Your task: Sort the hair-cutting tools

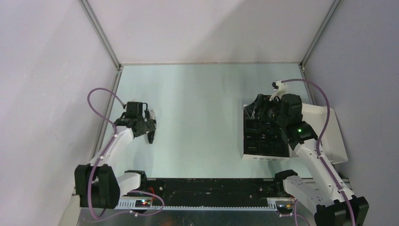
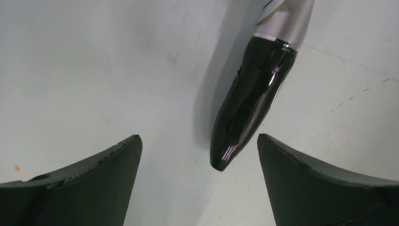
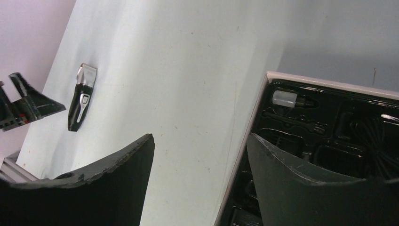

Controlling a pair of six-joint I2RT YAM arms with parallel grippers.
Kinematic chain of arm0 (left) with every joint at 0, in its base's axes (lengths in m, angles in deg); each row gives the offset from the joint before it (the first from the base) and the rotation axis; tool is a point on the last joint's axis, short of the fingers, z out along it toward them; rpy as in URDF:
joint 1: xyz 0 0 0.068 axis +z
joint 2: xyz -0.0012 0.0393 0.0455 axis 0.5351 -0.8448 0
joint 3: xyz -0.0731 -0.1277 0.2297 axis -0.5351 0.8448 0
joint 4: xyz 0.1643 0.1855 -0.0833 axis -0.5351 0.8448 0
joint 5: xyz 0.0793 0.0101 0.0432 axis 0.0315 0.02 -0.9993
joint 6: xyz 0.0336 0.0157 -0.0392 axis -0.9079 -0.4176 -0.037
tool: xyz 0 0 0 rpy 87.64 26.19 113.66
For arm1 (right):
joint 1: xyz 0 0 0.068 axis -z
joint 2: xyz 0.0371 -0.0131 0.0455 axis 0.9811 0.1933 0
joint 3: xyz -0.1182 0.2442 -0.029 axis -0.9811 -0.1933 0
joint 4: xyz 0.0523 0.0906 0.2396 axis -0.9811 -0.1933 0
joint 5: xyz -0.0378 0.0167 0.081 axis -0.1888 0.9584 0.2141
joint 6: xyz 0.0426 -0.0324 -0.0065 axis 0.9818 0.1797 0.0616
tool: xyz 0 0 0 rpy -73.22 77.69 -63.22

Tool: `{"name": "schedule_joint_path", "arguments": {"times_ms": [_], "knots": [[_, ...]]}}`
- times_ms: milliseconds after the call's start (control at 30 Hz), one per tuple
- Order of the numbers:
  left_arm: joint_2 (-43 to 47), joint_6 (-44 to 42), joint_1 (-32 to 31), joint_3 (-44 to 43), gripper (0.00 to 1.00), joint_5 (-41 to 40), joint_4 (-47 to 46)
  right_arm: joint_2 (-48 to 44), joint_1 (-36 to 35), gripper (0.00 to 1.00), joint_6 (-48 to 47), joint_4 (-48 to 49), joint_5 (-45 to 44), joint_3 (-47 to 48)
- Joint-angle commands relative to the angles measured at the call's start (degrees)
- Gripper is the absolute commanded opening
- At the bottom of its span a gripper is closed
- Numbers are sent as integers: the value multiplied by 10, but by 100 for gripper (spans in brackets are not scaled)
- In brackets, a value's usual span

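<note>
The clipper body [image 2: 251, 101], glossy black with a silvery tip, lies flat on the pale table. Its rear end sits between my left gripper's [image 2: 200, 146] open fingers, nearer the right finger and touching neither. From above, the clipper [image 1: 151, 138] shows as a dark shape just below my left gripper [image 1: 149, 127]. My right gripper [image 3: 200, 139] is open and empty, hovering over the left rim of the white box [image 3: 263, 94]. The clipper [image 3: 81, 96] also shows far left in the right wrist view. Small black pieces fill the box's black insert [image 3: 329, 141].
The white box [image 1: 336, 136] stands at the right of the table, its black insert under my right arm. A small whitish bottle [image 3: 284, 98] and a dark cord [image 3: 376, 136] lie in the insert. Grey walls enclose the table on three sides.
</note>
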Motion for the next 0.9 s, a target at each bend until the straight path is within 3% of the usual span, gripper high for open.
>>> {"name": "schedule_joint_path", "arguments": {"times_ms": [0,133,333,633,867], "knots": [[-40,3,11,-30,100,40,1,-21,-10,77,-12,31,3,-7],[-77,7,13,-39,99,84,-11,-28,-14,78,-16,33,-5,-14],[-132,12,13,-56,91,123,-33,-26,-17,78,-19,36,-9,-16],[-232,2,14,-101,67,177,-38,-21,-16,79,-19,37,-8,-18],[-243,-2,12,-95,58,184,-28,-20,-14,79,-17,39,-5,-18]]}}
